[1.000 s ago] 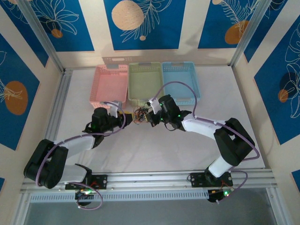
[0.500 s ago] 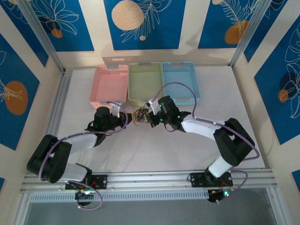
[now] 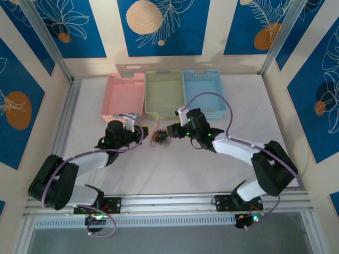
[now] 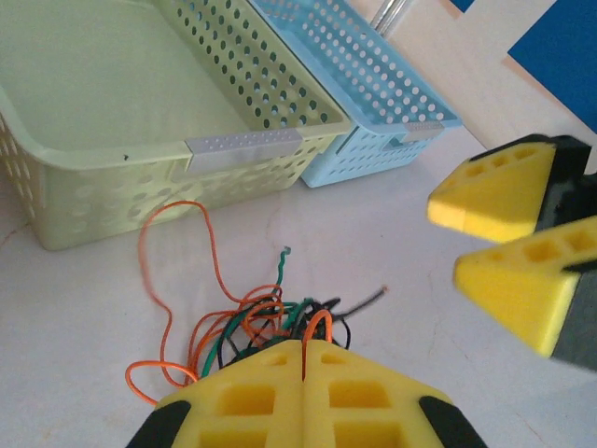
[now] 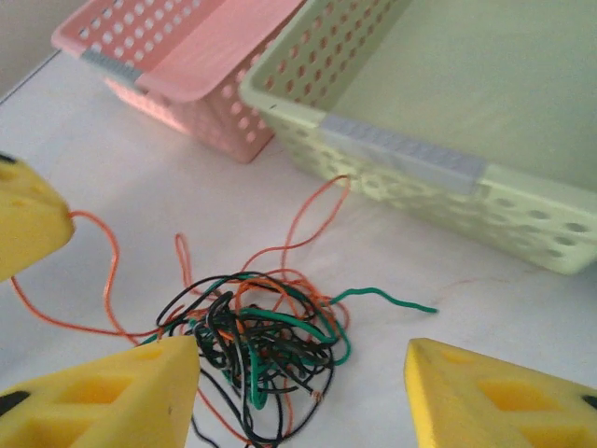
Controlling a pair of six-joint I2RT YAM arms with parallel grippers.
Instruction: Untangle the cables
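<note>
Top external view is showing the white counter (image 3: 159,169) carrying three perforated baskets in a row along its far side: a pink basket (image 3: 124,95), a green basket (image 3: 163,94) and a blue basket (image 3: 204,91). Both arms are reaching inward from either side, and the cables (image 3: 160,139) are lying as a small clump on the counter between the two tools, just in front of the green basket. The left tool (image 3: 142,131) is sitting at the clump's left edge, and the right tool (image 3: 170,128) is hovering near its right edge. Seen from the left wrist, the left tool (image 4: 305,359) is pressing its yellow fingers fully together and pinching a loop of an orange cable (image 4: 317,327), while its fingers are hiding the near part of the tangle. Seen from the right wrist, the right tool (image 5: 298,373) is standing with its fingers well apart and gripping nothing, both fingers being cut off by the frame edge. The clump is showing no clear long axis; one long orange loop is arching toward the green basket, and a green end (image 5: 392,301) is trailing out sideways. From above, single strands are too fine to tell apart.
</note>
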